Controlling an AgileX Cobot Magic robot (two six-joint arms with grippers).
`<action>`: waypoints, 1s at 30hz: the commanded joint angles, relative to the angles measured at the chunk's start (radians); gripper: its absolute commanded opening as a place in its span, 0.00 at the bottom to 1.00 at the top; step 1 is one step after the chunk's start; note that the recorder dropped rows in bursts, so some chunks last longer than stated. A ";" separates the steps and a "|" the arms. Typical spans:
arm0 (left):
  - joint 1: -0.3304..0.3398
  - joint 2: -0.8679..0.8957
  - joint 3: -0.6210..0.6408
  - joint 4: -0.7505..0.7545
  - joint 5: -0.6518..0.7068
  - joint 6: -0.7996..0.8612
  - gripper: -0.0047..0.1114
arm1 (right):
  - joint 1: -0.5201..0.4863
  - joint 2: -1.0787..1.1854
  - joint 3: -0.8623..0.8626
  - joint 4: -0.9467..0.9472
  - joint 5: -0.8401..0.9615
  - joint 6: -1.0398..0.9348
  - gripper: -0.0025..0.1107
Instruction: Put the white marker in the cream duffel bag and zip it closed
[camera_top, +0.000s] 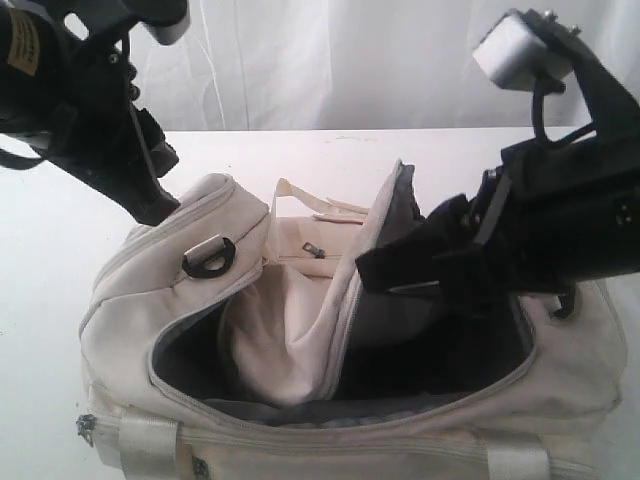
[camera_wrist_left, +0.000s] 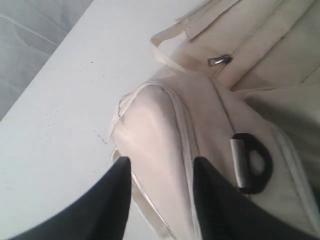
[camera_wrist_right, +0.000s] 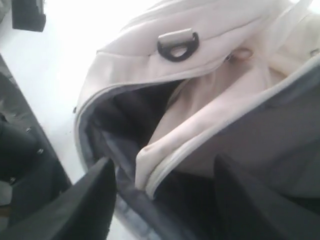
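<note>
Now, hold: soft, floppy cream fabric duffel bag (camera_top: 150, 300); we'd pinch its flap (camera_top: 300, 340) by the edge.
Left gripper (camera_wrist_left: 161, 167): jaws spread, over bag's end.
Right gripper (camera_wrist_right: 165, 165): jaws spread, at bag's mouth.

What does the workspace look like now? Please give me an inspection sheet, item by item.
surface: white table, bag standing on it.
bag: cream, unzipped, flap slumped into the opening.
marker: not seen in any view.
clutter: none seen beyond the bag.
left gripper: open, over the bag's end, near a black ring.
right gripper: open, at the bag's opening.
cables: black cable looped on the right arm.
surroundings: white curtain behind.
</note>
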 joint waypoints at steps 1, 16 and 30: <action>0.006 0.029 0.000 0.021 0.004 -0.026 0.51 | 0.001 0.035 -0.042 -0.008 -0.081 -0.104 0.50; 0.006 0.255 0.000 0.106 -0.063 -0.065 0.53 | 0.001 0.229 -0.212 -0.048 -0.135 -0.235 0.50; 0.006 0.275 -0.001 0.210 0.005 -0.244 0.57 | 0.001 0.250 -0.216 -0.058 -0.132 -0.252 0.50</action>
